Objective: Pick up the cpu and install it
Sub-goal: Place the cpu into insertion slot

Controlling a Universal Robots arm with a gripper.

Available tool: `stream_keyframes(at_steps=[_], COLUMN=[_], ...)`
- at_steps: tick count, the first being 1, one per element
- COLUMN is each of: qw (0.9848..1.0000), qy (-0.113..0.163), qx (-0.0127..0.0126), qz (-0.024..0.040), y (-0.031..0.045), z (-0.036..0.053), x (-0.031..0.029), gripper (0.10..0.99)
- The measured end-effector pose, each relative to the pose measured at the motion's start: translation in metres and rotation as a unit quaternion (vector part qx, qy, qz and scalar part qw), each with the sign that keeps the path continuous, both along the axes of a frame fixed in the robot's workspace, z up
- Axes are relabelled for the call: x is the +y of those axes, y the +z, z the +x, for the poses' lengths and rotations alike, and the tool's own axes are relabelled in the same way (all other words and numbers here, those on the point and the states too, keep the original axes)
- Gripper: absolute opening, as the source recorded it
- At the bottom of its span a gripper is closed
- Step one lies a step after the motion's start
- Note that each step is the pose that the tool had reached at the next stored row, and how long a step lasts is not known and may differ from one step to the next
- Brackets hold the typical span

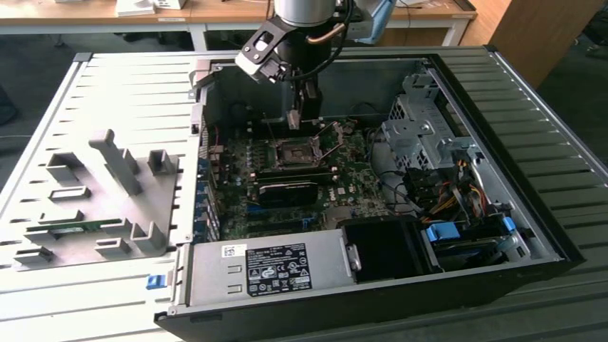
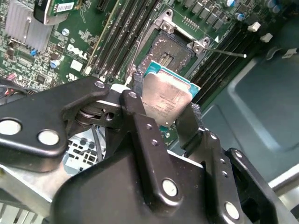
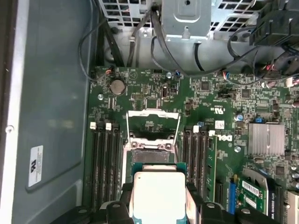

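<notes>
Inside the open computer case [image 1: 380,78] on the bench, the gripper [image 2: 161,116] is clamping the cpu [image 3: 158,193] by opposite edges, hovering near the open socket [image 3: 153,140] mid-motherboard, where keeping the chip level and squared with the frame seems wisest.

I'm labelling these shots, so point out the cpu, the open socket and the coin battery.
cpu [image 2: 166,100]: second wrist view, middle of its silver top.
socket [image 3: 150,155]: first wrist view, its open contact bed.
coin battery [image 3: 117,86]: first wrist view, its round face.
</notes>
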State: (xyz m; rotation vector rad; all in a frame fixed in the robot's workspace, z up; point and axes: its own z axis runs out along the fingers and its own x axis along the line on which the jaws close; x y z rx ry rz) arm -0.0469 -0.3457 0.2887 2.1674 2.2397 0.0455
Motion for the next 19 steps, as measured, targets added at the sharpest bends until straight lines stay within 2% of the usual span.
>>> stream_keyframes(at_steps=[3,10,12,19], qw=[1.0000,1.0000,1.0000,1.0000], qy=[0.000,0.000,0.000,0.000], qx=[-0.0023,-0.0032,-0.0048,-0.0056], qz=[-0.0001,-0.0002,-0.0002,-0.0001], y=[-0.0011,-0.0131,-0.0162,-0.0289], z=[-0.0029,-0.0036,-0.0045,-0.0048], x=[0.0000,0.0000,0.0001,0.0001], gripper=[0.529,0.529,0.529,0.529])
